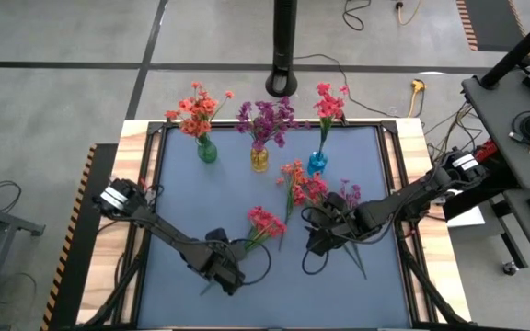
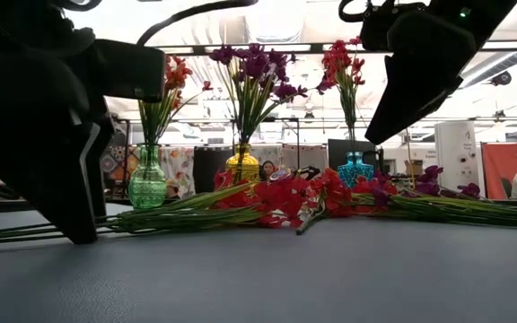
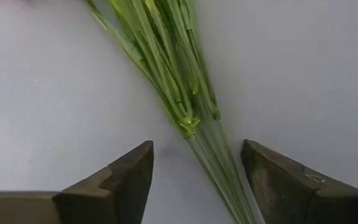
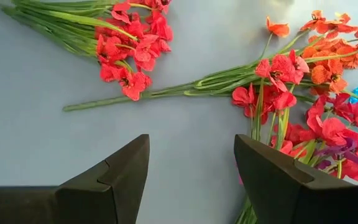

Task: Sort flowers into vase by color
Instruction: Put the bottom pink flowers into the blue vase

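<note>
1. the table has a smooth matte blue-grey mat set in a pale wooden frame with black rails.
2. the flowers are artificial: thin green plastic-looking stems with narrow leaves and small, crinkled fabric-like blossoms in clusters.
3. three small glass vases stand in a row at the far side of the mat. the green vase is bulbous and ribbed and holds orange-red flowers.
4. the amber vase, rounded, holds purple flowers.
5. the blue vase, faceted, holds pink-red flowers.
6. loose sprays lie flat on the mat: a red spray near the middle, a mixed heap of orange and red sprays just in front of the blue vase, and a purple spray beside the right arm.
7. the left gripper is low over the near part of the mat, its blunt, wedge-shaped dark fingers spread apart on either side of the red spray's stem bundle; the stems lie on the mat between them, not pinched.
8. the right gripper hovers over the mat beside the heap, its jaws parted and empty, with red blossoms and stems lying ahead of it.
</note>
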`<state>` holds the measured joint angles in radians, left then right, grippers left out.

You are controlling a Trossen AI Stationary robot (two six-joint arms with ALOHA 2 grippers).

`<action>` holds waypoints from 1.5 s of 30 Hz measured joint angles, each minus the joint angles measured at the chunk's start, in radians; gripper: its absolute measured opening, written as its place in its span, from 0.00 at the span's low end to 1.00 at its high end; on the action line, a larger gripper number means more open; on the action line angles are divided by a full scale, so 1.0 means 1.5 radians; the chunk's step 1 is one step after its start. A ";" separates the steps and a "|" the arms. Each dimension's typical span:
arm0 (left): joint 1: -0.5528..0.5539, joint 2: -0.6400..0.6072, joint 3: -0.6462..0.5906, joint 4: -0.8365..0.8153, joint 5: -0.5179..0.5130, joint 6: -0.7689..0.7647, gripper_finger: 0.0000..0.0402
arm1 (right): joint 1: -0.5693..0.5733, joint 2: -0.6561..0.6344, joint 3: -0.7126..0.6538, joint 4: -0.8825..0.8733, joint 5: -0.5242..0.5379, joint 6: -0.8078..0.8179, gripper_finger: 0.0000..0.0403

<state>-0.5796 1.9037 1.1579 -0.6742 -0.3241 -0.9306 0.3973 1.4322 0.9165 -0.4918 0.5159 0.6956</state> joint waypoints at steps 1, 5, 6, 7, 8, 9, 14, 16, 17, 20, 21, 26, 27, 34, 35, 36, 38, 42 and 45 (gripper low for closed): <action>0.000 0.002 0.001 0.001 -0.001 0.000 0.55 | 0.000 0.000 0.000 0.000 0.000 0.000 0.57; 0.000 0.007 0.002 0.006 0.001 0.001 0.43 | 0.000 0.000 0.000 0.000 0.000 0.000 0.57; 0.000 0.008 0.002 0.007 0.007 0.000 0.39 | 0.000 0.000 0.000 0.000 0.000 0.000 0.57; 0.000 0.009 0.002 0.008 0.013 0.000 0.35 | 0.001 0.000 0.000 0.000 0.000 0.000 0.57; 0.000 0.009 0.002 0.008 0.016 0.000 0.31 | 0.003 0.000 0.000 0.000 0.000 0.000 0.57; 0.000 0.009 0.002 0.008 0.017 0.000 0.26 | 0.005 0.000 0.000 0.000 0.000 0.000 0.57; 0.001 0.005 0.000 -0.002 0.019 0.003 0.05 | 0.024 0.000 0.000 0.000 -0.001 0.000 0.57; 0.002 0.000 -0.001 -0.004 0.022 0.002 0.02 | 0.033 0.000 0.000 0.000 -0.001 0.001 0.57; 0.003 -0.003 -0.001 -0.005 0.030 0.001 0.02 | 0.037 0.000 0.000 -0.001 -0.001 0.001 0.57; 0.003 -0.015 -0.003 -0.012 0.051 -0.007 0.02 | 0.047 0.000 0.000 -0.001 -0.001 0.001 0.57; 0.002 -0.021 -0.003 -0.015 0.055 -0.010 0.01 | 0.050 0.000 0.000 -0.001 -0.001 0.001 0.57; 0.001 -0.073 -0.003 -0.008 0.041 0.009 0.01 | 0.066 -0.002 0.000 -0.011 -0.001 0.000 0.57; 0.001 -0.087 -0.003 -0.006 0.026 0.017 0.00 | 0.071 -0.004 0.000 -0.017 -0.001 0.001 0.57; 0.000 -0.202 -0.003 0.077 -0.070 0.151 0.00 | 0.126 -0.005 -0.010 -0.053 0.006 0.056 0.57; 0.000 -0.217 -0.003 0.091 -0.083 0.176 0.00 | 0.134 -0.005 -0.014 -0.053 0.012 0.068 0.57; 0.000 -0.232 -0.004 0.108 -0.097 0.203 0.00 | 0.143 -0.005 -0.019 -0.051 0.027 0.080 0.57; 0.000 -0.259 -0.008 0.150 -0.119 0.272 0.00 | 0.156 -0.005 -0.037 -0.026 0.064 0.087 0.57; 0.008 -0.288 -0.023 0.305 -0.113 0.431 0.00 | 0.161 -0.001 -0.093 0.144 0.112 0.023 0.57; 0.021 -0.294 -0.051 0.436 -0.082 0.543 0.00 | 0.152 0.003 -0.133 0.346 0.146 -0.097 0.57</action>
<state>-0.5477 1.4631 1.0809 -0.0199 -0.4477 -0.1155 0.6252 1.4370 0.7177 0.0276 0.7353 0.5508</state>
